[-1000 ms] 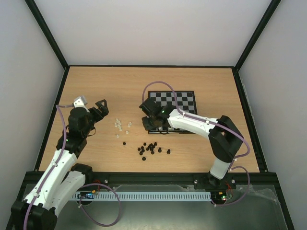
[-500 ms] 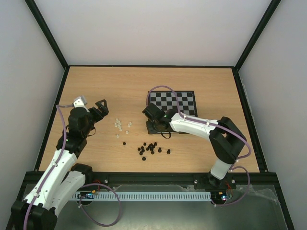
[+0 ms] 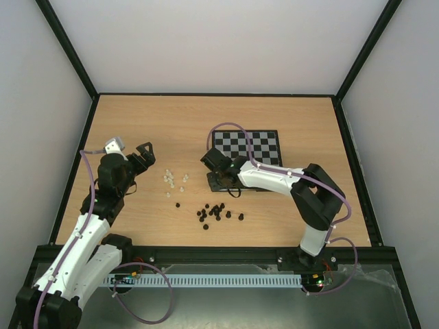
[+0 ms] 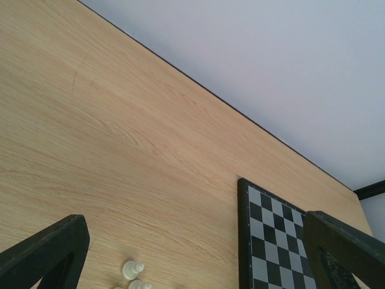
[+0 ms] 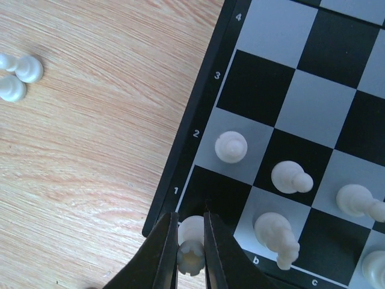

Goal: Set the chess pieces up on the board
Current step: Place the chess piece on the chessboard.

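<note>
- right wrist view: the right gripper (image 5: 191,251) is pinched shut on a white rook (image 5: 190,261), right over the a1 corner square of the board (image 5: 325,102); whether the rook touches the square, i can't tell.
- just beyond it, more white pieces stand on the board's two nearest rows, with one pawn (image 5: 231,147) on a2.
- off the board's left edge, loose chess pieces (image 5: 18,75) lie on the wooden table (image 5: 90,150).
- top view: black pieces (image 3: 216,211) cluster nearest the arm bases, with the loose white ones further left.
- the left gripper (image 3: 143,156) hovers beside those, jaws spread wide, holding nothing.
</note>
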{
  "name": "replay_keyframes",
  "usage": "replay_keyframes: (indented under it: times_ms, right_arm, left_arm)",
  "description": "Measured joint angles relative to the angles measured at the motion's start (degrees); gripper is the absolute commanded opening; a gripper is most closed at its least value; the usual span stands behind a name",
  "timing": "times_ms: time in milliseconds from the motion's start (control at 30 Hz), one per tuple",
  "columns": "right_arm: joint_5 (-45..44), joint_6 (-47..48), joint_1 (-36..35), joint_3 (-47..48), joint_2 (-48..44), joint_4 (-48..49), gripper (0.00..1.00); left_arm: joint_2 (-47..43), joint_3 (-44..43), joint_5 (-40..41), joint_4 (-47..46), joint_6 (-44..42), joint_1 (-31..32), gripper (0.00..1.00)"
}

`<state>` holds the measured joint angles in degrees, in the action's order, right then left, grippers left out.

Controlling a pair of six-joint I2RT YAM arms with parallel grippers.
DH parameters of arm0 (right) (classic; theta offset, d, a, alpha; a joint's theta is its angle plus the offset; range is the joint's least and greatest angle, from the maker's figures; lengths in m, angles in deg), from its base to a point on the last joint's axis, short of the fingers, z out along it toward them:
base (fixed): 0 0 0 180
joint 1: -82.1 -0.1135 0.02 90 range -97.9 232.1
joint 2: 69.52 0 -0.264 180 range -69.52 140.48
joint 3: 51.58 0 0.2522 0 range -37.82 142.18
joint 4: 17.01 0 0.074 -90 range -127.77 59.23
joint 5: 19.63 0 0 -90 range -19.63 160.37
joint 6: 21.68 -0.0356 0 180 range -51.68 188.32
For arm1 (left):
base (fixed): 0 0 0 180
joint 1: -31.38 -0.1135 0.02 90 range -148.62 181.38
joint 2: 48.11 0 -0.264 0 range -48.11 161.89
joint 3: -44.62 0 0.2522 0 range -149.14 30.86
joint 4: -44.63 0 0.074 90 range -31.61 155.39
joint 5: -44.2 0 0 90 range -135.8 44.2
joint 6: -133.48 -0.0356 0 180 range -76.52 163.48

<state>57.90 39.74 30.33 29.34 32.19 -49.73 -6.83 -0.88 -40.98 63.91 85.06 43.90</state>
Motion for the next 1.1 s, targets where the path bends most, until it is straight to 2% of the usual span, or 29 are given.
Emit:
replay_keyframes:
  times_ms: [633, 900, 1100]
  right_arm:
    - [0.0, 0.0, 1.4, 0.9, 2.2, 1.2, 0.12]
    - [0.0, 0.0, 1.9, 0.9, 2.2, 1.3, 0.22]
    - [0.2, 0.0, 1.9, 0.9, 2.2, 1.3, 0.23]
  left_arm:
    - [-0.2, 0.0, 0.0, 0.0, 0.0, 0.0, 0.99]
    - [-0.4, 0.0, 0.0, 0.0, 0.0, 0.0, 1.0]
    - [-0.4, 0.0, 0.0, 0.0, 0.0, 0.0, 0.99]
